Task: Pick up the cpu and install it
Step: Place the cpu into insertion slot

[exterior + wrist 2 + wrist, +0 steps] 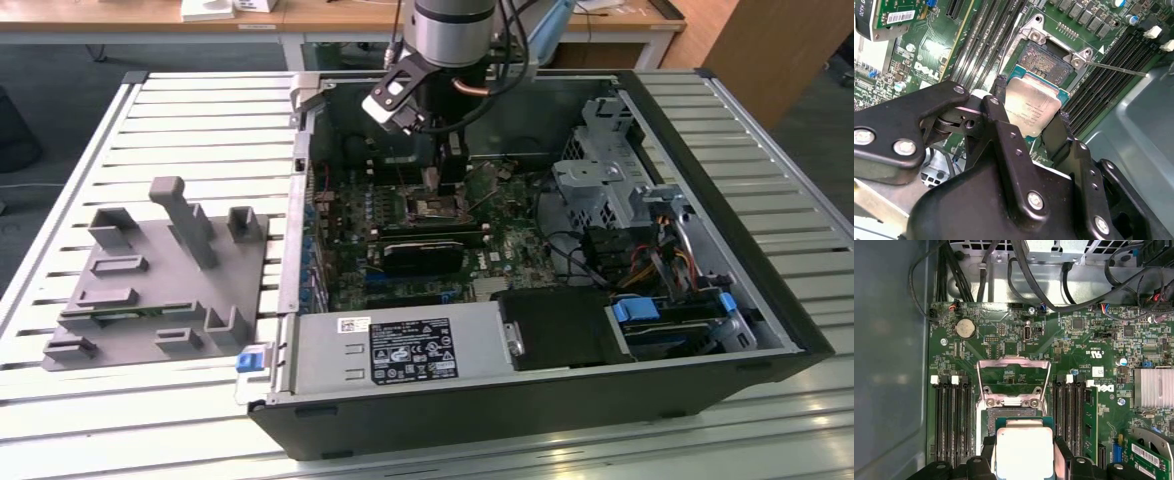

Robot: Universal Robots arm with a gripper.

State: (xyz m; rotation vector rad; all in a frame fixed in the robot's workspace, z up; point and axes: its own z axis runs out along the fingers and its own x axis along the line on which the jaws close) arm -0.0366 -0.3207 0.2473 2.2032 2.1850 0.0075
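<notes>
The cpu (1031,107), a flat square chip with a silvery top and thin green-blue rim, is held at two opposite edges between the black fingers (1000,95) of my gripper (1032,104), which is shut on it. In the first wrist view the cpu (1025,450) hangs above the near part of the open socket (1009,413), partly covering it. The socket's metal load frame (1013,375) is swung up and open. In the exterior view my gripper (445,170) reaches down into the computer case just above the socket (434,208).
Memory slots (954,420) flank the socket on both sides. Cables (974,275) run along the board's far edge. The case wall (889,365) is close by. A grey fixture plate with posts (147,290) lies on the slatted table at the exterior view's left; the power supply (400,350) fills the case front.
</notes>
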